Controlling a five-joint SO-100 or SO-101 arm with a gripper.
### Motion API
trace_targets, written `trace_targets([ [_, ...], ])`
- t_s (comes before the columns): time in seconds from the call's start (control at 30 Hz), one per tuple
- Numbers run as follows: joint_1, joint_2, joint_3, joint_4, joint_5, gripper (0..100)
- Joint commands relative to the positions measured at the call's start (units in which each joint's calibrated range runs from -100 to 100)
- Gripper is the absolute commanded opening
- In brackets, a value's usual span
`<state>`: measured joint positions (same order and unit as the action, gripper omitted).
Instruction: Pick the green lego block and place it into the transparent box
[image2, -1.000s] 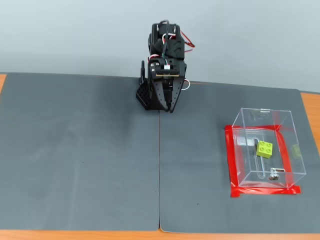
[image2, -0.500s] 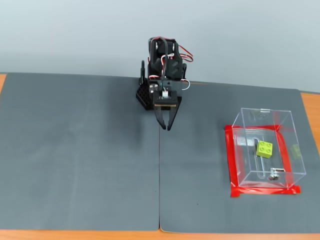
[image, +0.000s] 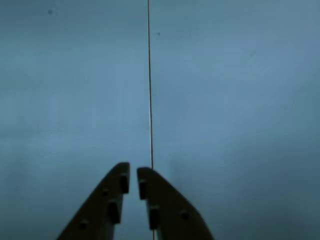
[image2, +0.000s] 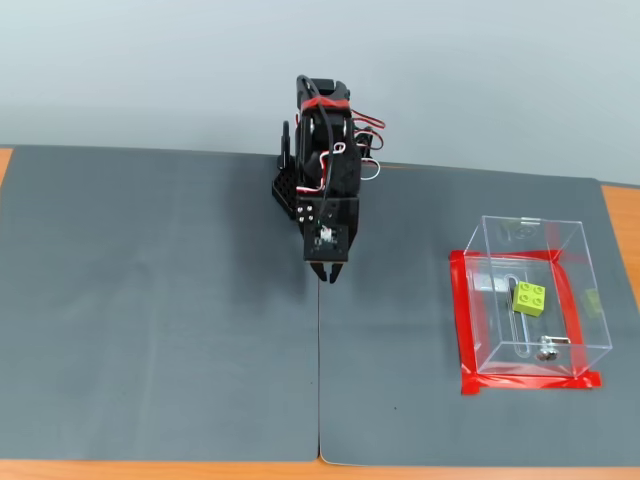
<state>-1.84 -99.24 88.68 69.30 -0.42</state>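
The green lego block (image2: 529, 298) lies inside the transparent box (image2: 570, 262) on its base, next to the slot, at the right of the fixed view. Red tape (image2: 460, 320) borders the box's bottom. My gripper (image2: 327, 274) hangs over the mat seam near the arm's base, well left of the box. In the wrist view the gripper (image: 132, 176) shows its two dark fingers nearly together with nothing between them, over bare grey mat. The block and box are out of the wrist view.
Two grey mats (image2: 150, 320) meet at a seam (image2: 319, 380) running toward the front edge; the seam also shows in the wrist view (image: 149, 75). The wooden table edge (image2: 620, 230) shows at the right and front. The arm's base (image2: 310, 150) stands at the back centre.
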Motion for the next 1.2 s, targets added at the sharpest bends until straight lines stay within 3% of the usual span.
trace_targets([
  [0.0, -0.5, -0.1, 2.1, -0.8, -0.1, 2],
  [1.17, -2.4, 0.0, 4.4, 3.4, 0.0, 2],
])
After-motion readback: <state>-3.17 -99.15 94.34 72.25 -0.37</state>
